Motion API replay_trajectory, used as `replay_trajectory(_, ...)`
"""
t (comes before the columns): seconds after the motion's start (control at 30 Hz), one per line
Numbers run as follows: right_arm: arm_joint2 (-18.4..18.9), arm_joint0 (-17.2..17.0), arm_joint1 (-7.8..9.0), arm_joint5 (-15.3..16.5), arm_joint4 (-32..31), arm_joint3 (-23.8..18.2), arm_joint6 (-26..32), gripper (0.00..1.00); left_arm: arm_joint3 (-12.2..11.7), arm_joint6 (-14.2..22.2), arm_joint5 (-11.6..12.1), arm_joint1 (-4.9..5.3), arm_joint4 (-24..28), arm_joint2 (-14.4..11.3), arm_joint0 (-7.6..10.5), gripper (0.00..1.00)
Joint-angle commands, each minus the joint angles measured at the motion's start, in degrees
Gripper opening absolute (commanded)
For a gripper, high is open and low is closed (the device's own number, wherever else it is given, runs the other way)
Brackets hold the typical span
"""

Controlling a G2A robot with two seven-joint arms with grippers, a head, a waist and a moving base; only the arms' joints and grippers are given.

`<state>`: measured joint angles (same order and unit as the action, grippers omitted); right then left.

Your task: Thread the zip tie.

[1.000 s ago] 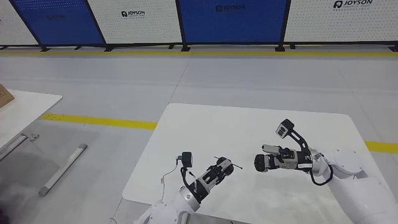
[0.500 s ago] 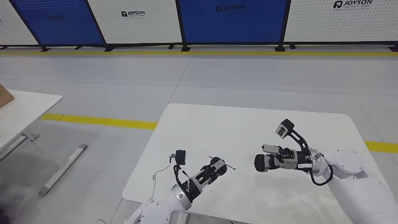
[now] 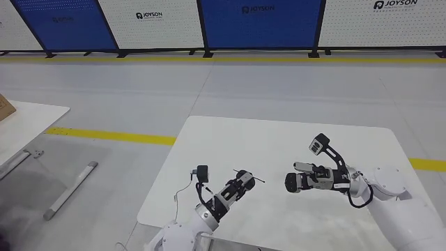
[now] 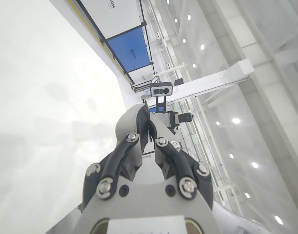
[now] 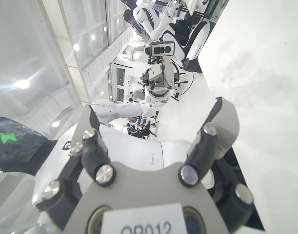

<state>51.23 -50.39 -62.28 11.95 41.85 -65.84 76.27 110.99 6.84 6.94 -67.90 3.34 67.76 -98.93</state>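
- The left gripper (image 3: 245, 177) hangs over the near-left part of the white table (image 3: 279, 132), pointing toward the other arm. Its fingers (image 4: 139, 120) are pressed together.
- They appear to pinch the zip tie (image 3: 257, 179), a thin black strip sticking out on both sides of the tip.
- The strip looks straight with no loop, so I judge the threading not yet begun.
- The right gripper (image 3: 288, 182) is level, facing the tie across a gap, spread wide and empty.
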Motion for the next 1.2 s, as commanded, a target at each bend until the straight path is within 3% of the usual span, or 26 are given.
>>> replay_trajectory(0.0, 0.0, 0.0, 0.0, 0.0, 0.0, 0.0, 0.0, 1.0, -0.5, -0.9, -0.8, -0.14, -3.0, -1.5, 0.69, 0.0)
replay_trajectory(0.37, 0.0, -0.1, 0.0, 0.0, -0.3, -0.2, -0.4, 1.0, -0.7, -0.8, -0.9, -0.16, -3.6, -1.9, 0.85, 0.0)
replay_trajectory(0.47, 0.4, -0.1, 0.49, -0.4, -6.9, -2.6, -3.4, 1.0, -0.7, -0.8, -0.9, -0.16, -3.6, -1.9, 0.85, 0.0)
replay_trajectory(0.57, 4.0, -0.8, 1.99, -2.4, -10.6, -4.8, -2.6, 1.0, -0.7, -0.8, -0.9, -0.16, -3.6, -1.9, 0.85, 0.0)
replay_trajectory(0.7, 12.2, -2.8, 5.04, -6.5, -15.3, -7.7, 0.8, 1.0, -0.7, -0.8, -0.9, -0.16, -3.6, -1.9, 0.85, 0.0)
replay_trajectory(0.73, 14.9, -3.7, 5.94, -8.3, -16.8, -8.4, 0.7, 1.0, -0.7, -0.8, -0.9, -0.16, -3.6, -1.9, 0.85, 0.0)
replay_trajectory(0.83, 18.6, -5.4, 7.54, -13.0, -21.3, -11.3, 2.8, 1.0, -0.7, -0.8, -0.9, -0.16, -3.6, -1.9, 0.85, 0.0)
replay_trajectory(0.9, 19.5, -5.8, 8.06, -14.4, -23.3, -12.7, 3.3, 1.0, -0.7, -0.8, -0.9, -0.16, -3.6, -1.9, 0.85, 0.0)
replay_trajectory(1.17, 19.8, -6.1, 8.09, -14.0, -22.5, -13.1, 3.1, 1.0, -0.7, -0.8, -0.9, -0.16, -3.6, -1.9, 0.85, 0.0)
